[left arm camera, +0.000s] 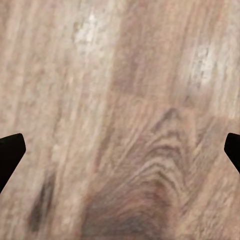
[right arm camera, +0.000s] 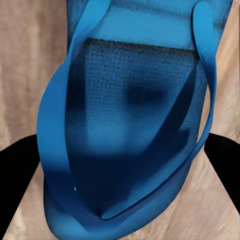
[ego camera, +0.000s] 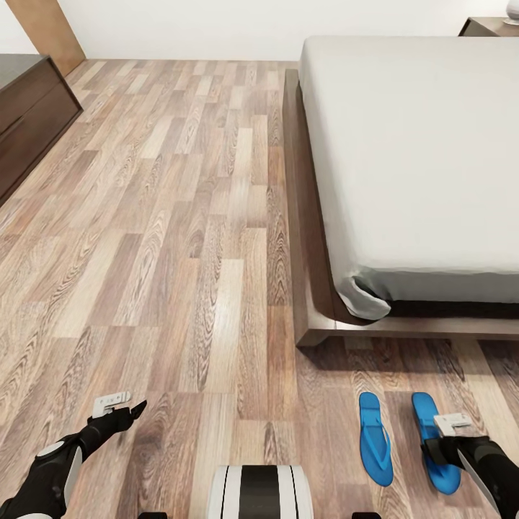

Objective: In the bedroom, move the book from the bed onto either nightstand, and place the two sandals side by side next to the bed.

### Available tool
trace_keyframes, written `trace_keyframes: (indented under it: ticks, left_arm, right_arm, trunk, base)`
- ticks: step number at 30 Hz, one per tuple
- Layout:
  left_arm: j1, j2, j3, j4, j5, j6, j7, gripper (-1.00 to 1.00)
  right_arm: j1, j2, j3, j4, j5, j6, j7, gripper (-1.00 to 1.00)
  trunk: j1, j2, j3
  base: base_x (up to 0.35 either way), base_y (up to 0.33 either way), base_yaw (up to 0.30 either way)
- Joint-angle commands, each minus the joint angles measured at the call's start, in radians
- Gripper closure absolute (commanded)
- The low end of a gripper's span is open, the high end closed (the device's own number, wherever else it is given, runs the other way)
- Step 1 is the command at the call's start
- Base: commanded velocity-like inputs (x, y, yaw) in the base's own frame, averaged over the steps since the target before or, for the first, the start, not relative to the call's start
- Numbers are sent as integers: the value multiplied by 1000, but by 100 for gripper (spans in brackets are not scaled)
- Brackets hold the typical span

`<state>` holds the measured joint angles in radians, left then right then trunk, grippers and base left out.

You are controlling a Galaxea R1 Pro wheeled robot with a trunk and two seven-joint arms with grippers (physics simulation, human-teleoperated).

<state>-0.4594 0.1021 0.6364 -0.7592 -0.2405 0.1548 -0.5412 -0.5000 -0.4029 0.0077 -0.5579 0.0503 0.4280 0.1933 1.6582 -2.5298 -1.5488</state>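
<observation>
The right hand (ego camera: 441, 441) hangs low over one blue sandal (ego camera: 433, 440), fingers closed on either side of it, gripping it; the second sandal (ego camera: 375, 436) lies parallel just beside, both on the floor (ego camera: 180, 238) near the bed (ego camera: 411, 158). The left hand (ego camera: 131, 412), fingers apart, holds nothing above bare planks, well apart from the sandals.

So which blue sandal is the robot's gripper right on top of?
The sandal on the right, farther from the robot's middle. The right gripper hangs over it, while the other sandal lies alone on the floor.

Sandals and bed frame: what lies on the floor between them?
Nothing: in the head view, bare wood-plank floor separates the two sandals from the bed frame.
</observation>
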Motion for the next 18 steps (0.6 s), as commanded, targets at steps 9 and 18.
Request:
trace_keyframes:
  ticks: [9,18]
  left_arm:
    - [-1,-1,5,-2,-5,6,-8,-100]
    - [-1,-1,5,-2,-5,6,-8,-100]
  right_arm:
    - [0,-2,0,1,-1,-115,9,100]
    - [0,-2,0,1,-3,-118,9,100]
  trunk:
    - [0,0,-1]
    - [0,0,-1]
  base:
    - [0,0,0]
    - [0,0,0]
